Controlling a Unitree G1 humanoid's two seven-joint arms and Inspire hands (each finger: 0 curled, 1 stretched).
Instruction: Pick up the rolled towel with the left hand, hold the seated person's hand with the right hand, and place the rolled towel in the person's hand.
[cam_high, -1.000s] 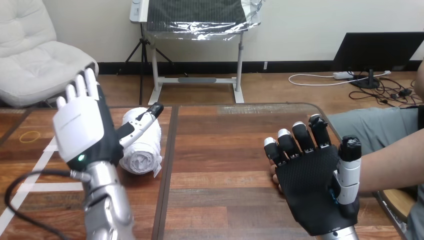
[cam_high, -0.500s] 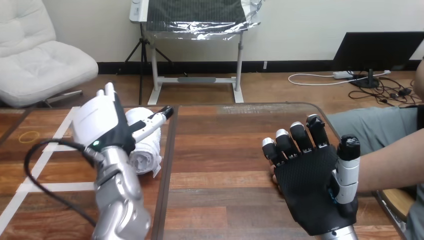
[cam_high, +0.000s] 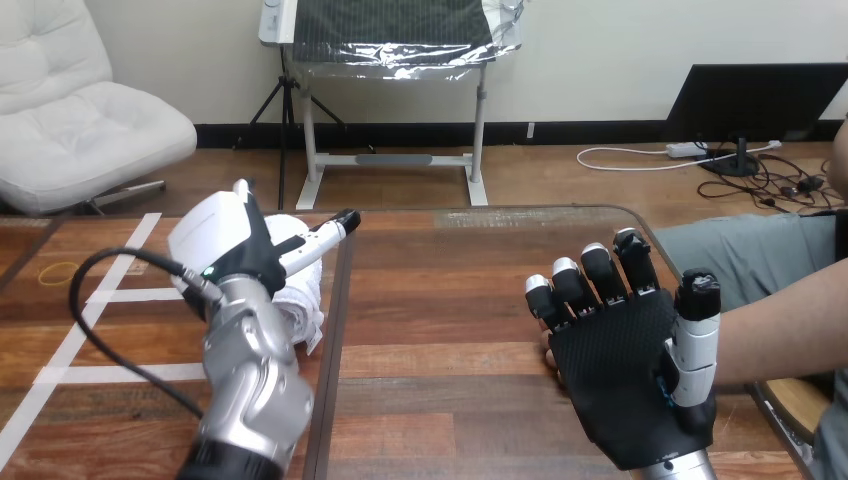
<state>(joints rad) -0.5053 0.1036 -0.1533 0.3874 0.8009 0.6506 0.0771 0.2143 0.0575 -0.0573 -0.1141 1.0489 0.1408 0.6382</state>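
Note:
The white rolled towel (cam_high: 303, 300) lies on the wooden table (cam_high: 450, 300) left of the middle seam. My left hand (cam_high: 225, 245) is tipped forward over it, its white back facing me and hiding most of the roll. Its thumb (cam_high: 328, 232) sticks out straight past the towel's top, and the hand is open. At the right, my right hand (cam_high: 620, 375) stands open with its black palm toward me and fingers upright. The person's hand (cam_high: 548, 352) is behind it, with just fingertips peeking out at its left edge. Their forearm (cam_high: 780, 325) comes in from the right.
White tape lines (cam_high: 75, 335) cross the table's left part, and a yellow rubber band (cam_high: 58, 270) lies near the left edge. A black cable (cam_high: 100, 290) loops from my left forearm. The table's rounded far-right corner (cam_high: 640, 222) is near the person.
My left hand has swung down, forward and to the right from an upright pose, and now covers the towel. My right hand and the person's hand have stayed put.

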